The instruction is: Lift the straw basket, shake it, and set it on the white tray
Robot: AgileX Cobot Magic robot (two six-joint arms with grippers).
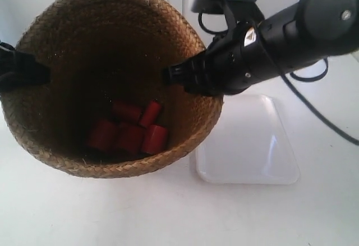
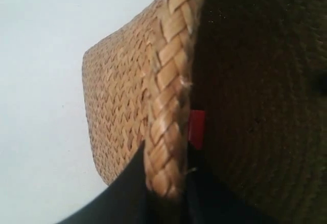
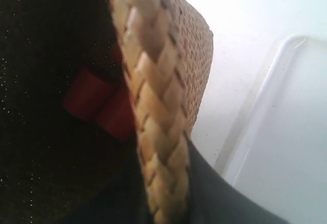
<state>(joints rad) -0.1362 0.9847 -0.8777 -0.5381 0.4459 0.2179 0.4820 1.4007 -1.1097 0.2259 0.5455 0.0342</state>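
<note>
The straw basket [image 1: 67, 38] hangs above the table, tilted toward the camera, with several red cylinders [image 1: 129, 131] in its dark bottom. The left gripper [image 2: 166, 193] is shut on the braided rim [image 2: 168, 106], one finger outside, one inside; it shows as the black clamp [image 1: 22, 69] at the exterior view's left. My right gripper [image 3: 163, 198] is shut on the opposite rim [image 3: 153, 81]; it is the arm's black clamp [image 1: 179, 74] at the exterior view's right. The white tray [image 1: 252, 145] lies on the table beside the basket, partly under its rim.
White tabletop [image 1: 168, 212] surrounds the tray and basket. A black cable [image 1: 314, 111] loops from the arm at the exterior view's right, over the tray's far side. A white wall stands behind.
</note>
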